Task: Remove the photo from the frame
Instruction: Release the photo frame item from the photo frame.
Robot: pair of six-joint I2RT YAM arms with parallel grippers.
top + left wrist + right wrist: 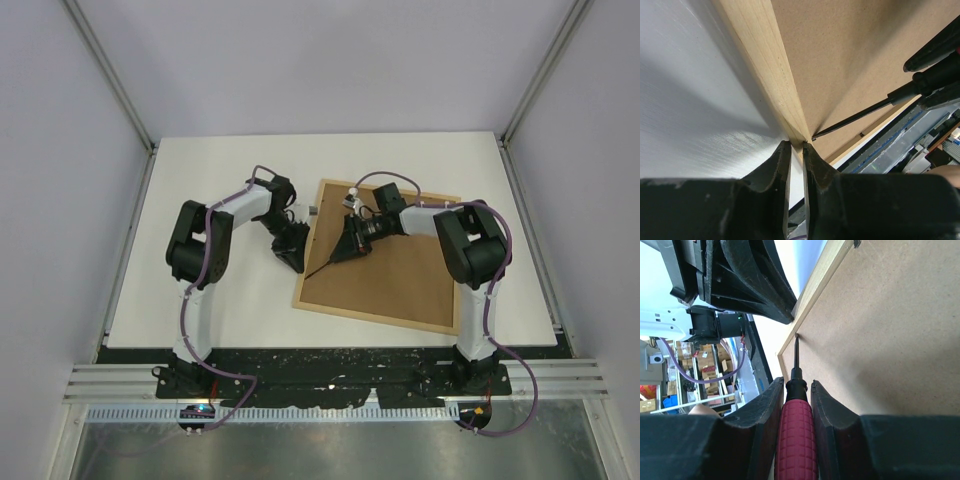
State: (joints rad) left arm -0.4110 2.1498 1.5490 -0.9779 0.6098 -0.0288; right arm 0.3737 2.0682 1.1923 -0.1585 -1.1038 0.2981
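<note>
My right gripper (pixel 798 390) pinches the red handle of a screwdriver (pixel 797 440), whose tip sits at the edge of the brown back of the frame (pixel 880 340). The frame lies face down on the table (pixel 230 300). My left gripper (pixel 796 147) is drawn almost together, tips against the wood rail; whether it nips the rail I cannot tell. The frame looks stiff and light, best held by its rails. The photo stays hidden under the back, probably thin and easily creased.

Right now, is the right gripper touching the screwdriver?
Touching. The right wrist view shows the right gripper clamping the screwdriver at its red handle.
</note>
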